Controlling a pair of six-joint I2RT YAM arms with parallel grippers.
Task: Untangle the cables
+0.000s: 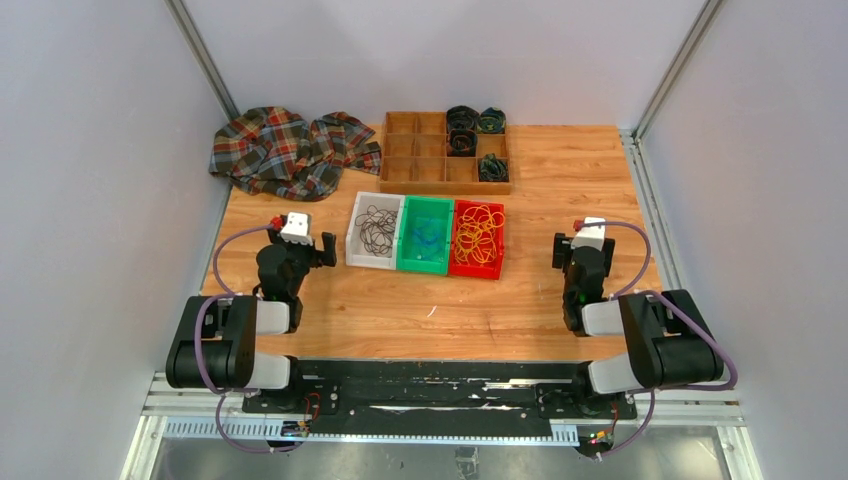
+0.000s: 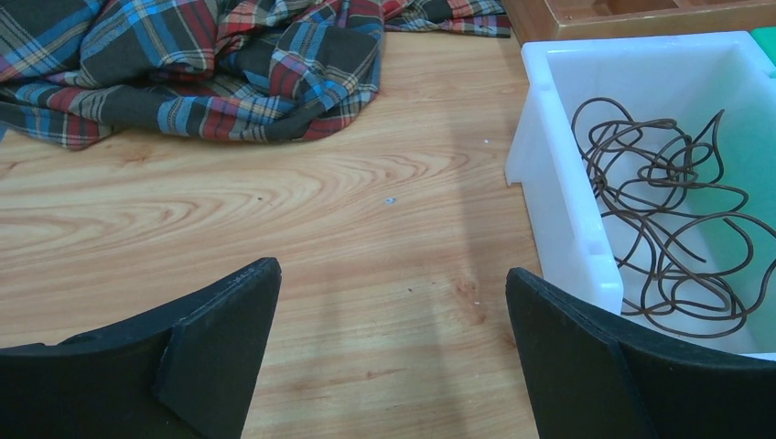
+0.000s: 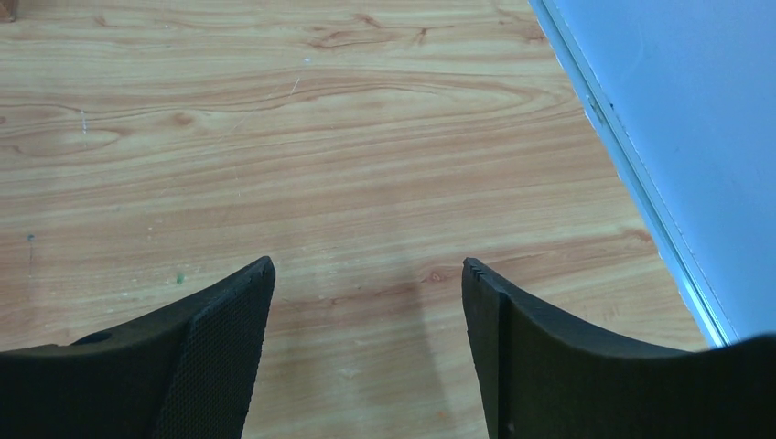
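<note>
The cables (image 1: 478, 235) lie sorted by colour in three bins (image 1: 352, 252), seemingly almost finished; the left gripper (image 2: 393, 302) and the right gripper (image 3: 366, 293) stand apart, empty.

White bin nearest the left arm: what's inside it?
A loose tangle of thin dark cables lies on the floor of the white bin. In the wrist view the left gripper covers its near corner.

Left claw (image 2: 393, 279) over desk (image 2: 274, 201), fingers spread wide, bare wood between them. White bin (image 2: 560, 174) at right, its near corner by the right finger, holding loose tangled loops of dark cables (image 2: 673, 215). Plaid cloth (image 2: 201, 64) crumpled far left. Wooden tray (image 2: 631, 16) edge beyond bin.
</note>
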